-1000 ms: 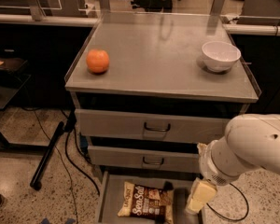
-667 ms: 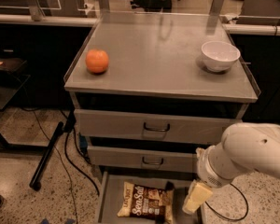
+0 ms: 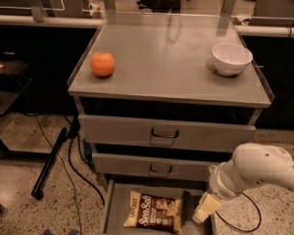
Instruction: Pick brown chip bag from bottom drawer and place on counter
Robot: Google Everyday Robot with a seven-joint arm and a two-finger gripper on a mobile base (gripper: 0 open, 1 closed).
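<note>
The brown chip bag [image 3: 154, 212] lies flat in the open bottom drawer [image 3: 111, 205], its white "Sea Salt" lettering facing up. My gripper [image 3: 206, 208] hangs at the end of the white arm, low over the drawer's right side, a short way right of the bag and not touching it. The grey counter [image 3: 166, 62] above carries an orange and a white bowl.
An orange [image 3: 102, 64] sits at the counter's left edge and a white bowl [image 3: 231, 58] at its right. Two shut drawer fronts [image 3: 164, 133] with loop handles lie between counter and open drawer. Black cables and a bar [image 3: 51, 160] cross the floor on the left.
My arm has dropped a little lower and shifted slightly left, bringing the gripper closer to the drawer's right side. The bag has not moved.
</note>
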